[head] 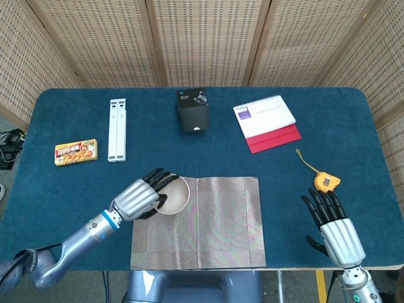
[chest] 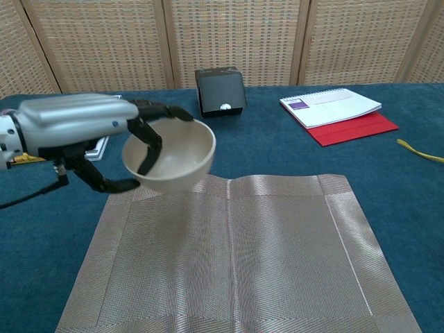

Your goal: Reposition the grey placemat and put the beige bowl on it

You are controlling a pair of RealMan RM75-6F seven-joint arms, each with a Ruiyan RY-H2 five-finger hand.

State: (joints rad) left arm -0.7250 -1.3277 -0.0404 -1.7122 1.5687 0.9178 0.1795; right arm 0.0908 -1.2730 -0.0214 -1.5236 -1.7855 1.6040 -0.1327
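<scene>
I have the beige bowl [head: 175, 194] in my left hand [head: 137, 199]: my fingers [chest: 147, 146] hook over its near rim and reach inside, with the thumb under the outer wall, so the bowl hangs tilted, its mouth turned partly toward the chest camera. In the head view it sits left of centre in the lower half of the frame, over the upper left corner of the grey placemat [head: 214, 224]; the chest view shows it raised off the cloth, not resting on it. What the next move turns on is that the open middle of the mat lies to the right of and below the bowl in the head view, so I judge a short carry that way and a levelling of the rim before letting it down. My left hand is the nearer one by far; my right hand [head: 333, 228] lies at the lower right of the frame, well apart from the mat, fingers spread and holding nothing. The bowl is smooth, round and hard, probably ceramic or plastic. The mat is a flat woven rectangle with a centre crease, lying on the blue felt-like table [head: 353, 139]
</scene>
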